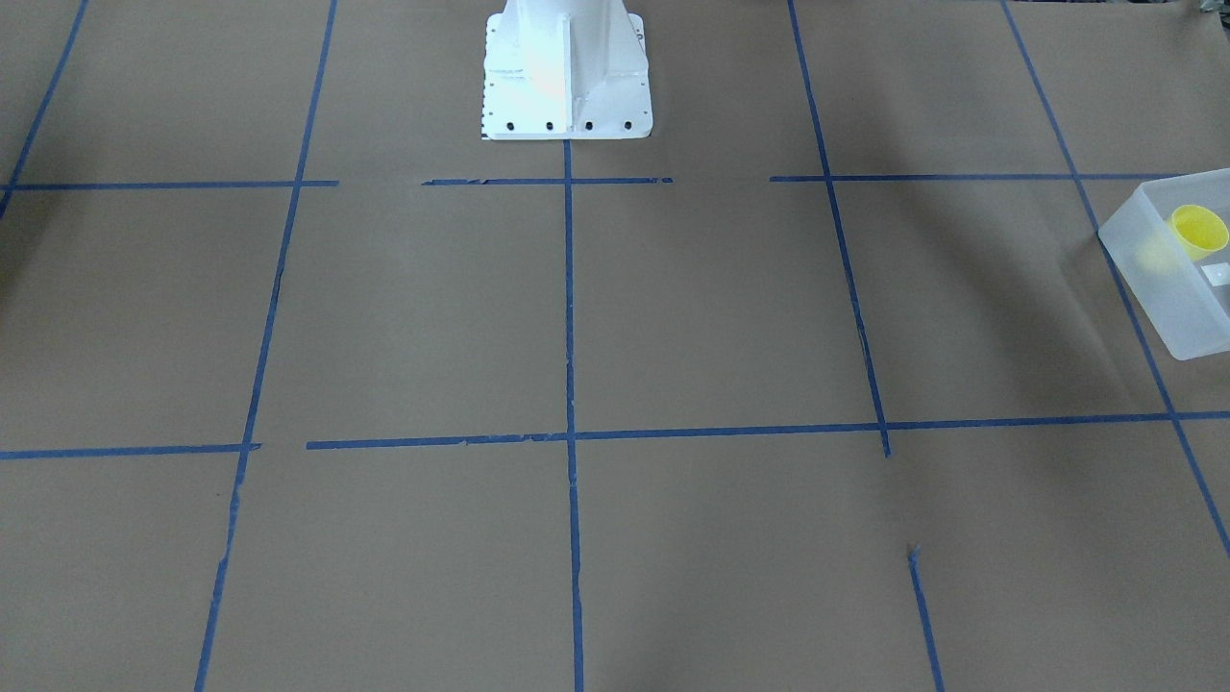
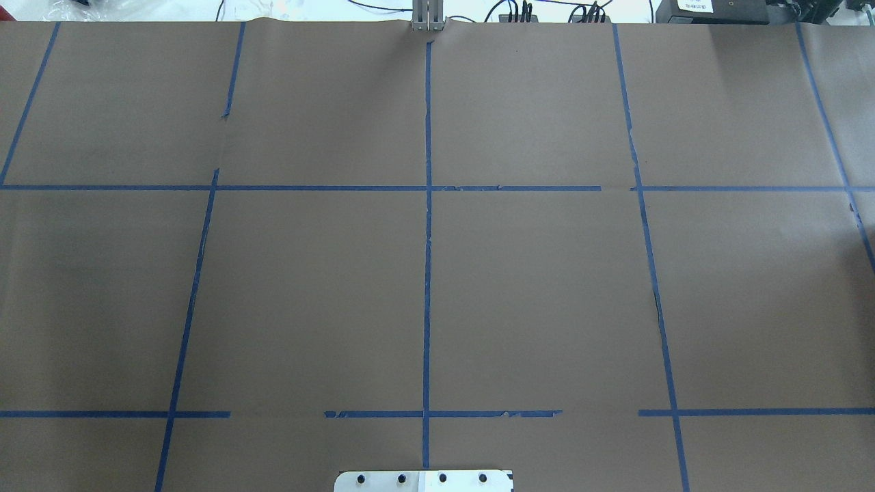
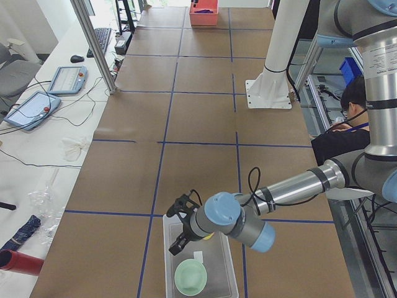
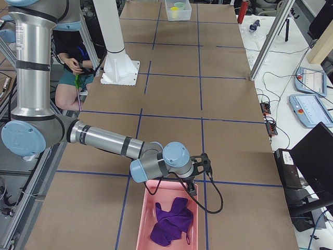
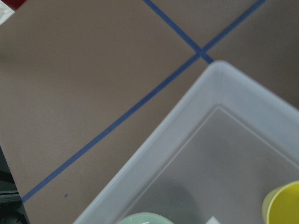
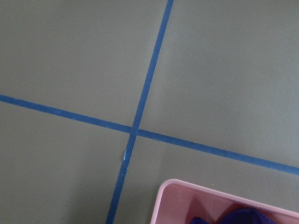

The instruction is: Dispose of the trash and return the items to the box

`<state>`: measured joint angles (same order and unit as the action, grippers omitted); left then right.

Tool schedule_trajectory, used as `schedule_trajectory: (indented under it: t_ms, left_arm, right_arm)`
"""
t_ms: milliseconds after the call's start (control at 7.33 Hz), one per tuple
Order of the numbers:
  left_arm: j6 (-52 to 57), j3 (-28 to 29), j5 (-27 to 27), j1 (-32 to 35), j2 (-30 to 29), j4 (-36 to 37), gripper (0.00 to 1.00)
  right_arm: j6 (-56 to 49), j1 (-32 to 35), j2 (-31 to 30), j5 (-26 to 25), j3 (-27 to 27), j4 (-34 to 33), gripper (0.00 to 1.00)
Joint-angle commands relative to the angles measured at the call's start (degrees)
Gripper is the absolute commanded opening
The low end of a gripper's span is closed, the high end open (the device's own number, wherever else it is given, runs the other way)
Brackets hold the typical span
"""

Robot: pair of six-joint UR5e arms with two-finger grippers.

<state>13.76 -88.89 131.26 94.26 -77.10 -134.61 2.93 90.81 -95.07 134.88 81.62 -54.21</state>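
The translucent box (image 3: 218, 282) stands at the table's end on my left. The mint-green bowl (image 3: 190, 277) sits inside it beside a small white label (image 3: 198, 255). The yellow cup (image 1: 1198, 231) also stands in the box (image 1: 1163, 274), and its rim shows in the left wrist view (image 5: 282, 207). My left gripper (image 3: 178, 239) hangs over the box's inner end; it is open. My right gripper (image 4: 195, 185) hangs over the rim of a pink bin (image 4: 151, 208); it is open too.
The pink bin holds a purple cloth (image 4: 171, 221), which also shows in the right wrist view (image 6: 245, 217). The white robot base (image 1: 567, 72) stands at mid-table. A person sits behind the robot (image 3: 347, 115). Tablets and cables lie beyond the far table edge.
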Motion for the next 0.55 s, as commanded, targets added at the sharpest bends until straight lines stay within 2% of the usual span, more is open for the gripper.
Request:
schedule_trajectory:
  t_ms: [0, 136, 409]
  left_arm:
    - [-6.12, -18.61, -0.65, -0.83, -3.82, 25.06, 1.00]
    - [-5.51, -19.81, -1.09, -1.10, -4.63, 28.32, 1.00]
    - [-5.58, -14.15, -0.31, -3.88, -4.29, 32.02, 1.00]
  right_arm:
    - [1.20, 0.07, -0.12, 1.25, 0.56, -0.02, 1.00]
    - [1.03, 0.15, 0.14, 1.26, 0.65, -0.36, 1.00]
    - [0.85, -1.07, -1.16, 1.26, 0.56, -3.33, 1.00]
